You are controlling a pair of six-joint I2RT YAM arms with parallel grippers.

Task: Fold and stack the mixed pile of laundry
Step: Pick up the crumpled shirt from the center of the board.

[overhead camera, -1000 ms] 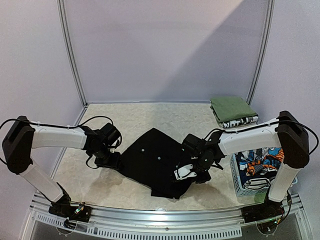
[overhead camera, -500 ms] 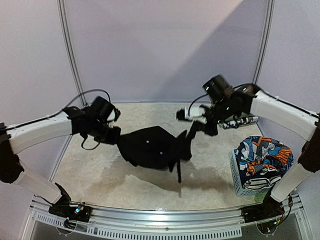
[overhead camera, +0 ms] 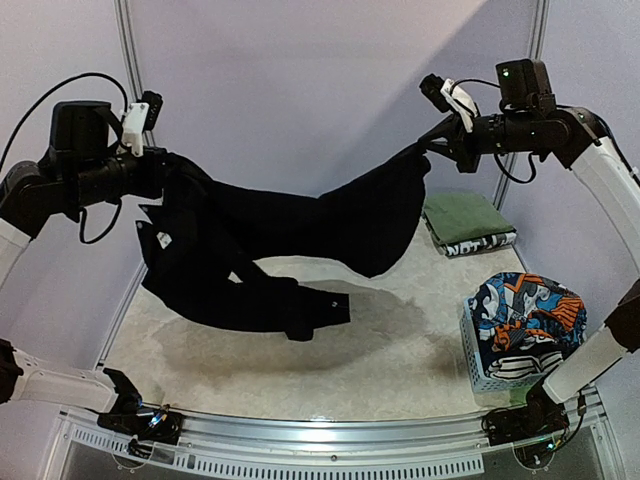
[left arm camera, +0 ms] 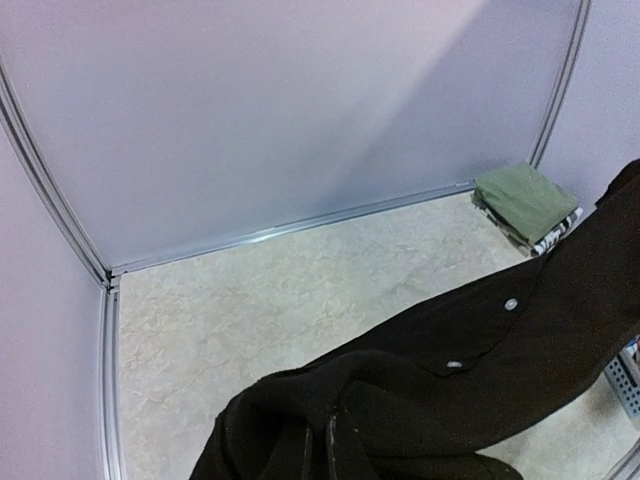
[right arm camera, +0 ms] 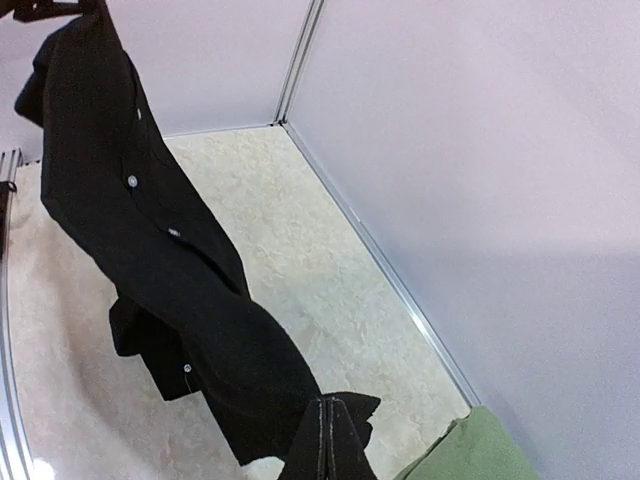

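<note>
black garment (overhead camera: 290, 235) hangs pinched by left end effector (overhead camera: 163, 166) and right end effector (overhead camera: 432, 150).

Saw large plain black soft garment (overhead camera: 270, 240), small pale buttons (left arm camera: 511, 303). Orange-blue-white cartoon-print cloth (overhead camera: 525, 305); pale blue lattice plastic basket (overhead camera: 482, 372); folded olive-green cloth (overhead camera: 462, 215); tabletop (overhead camera: 400, 350) looked cream, mottled.

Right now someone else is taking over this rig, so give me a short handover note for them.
Left claw: shut on the black garment. Right claw: shut on its other end.
The garment hangs slung between them above the table, unfolded.
Cartoon-print garment sits bunched in the basket; a black-and-white printed piece lies under the folded green cloth, far right.
Done: grip at both ends only.
To do: lay out, fold and stack the black garment, then the cartoon-print one.
</note>
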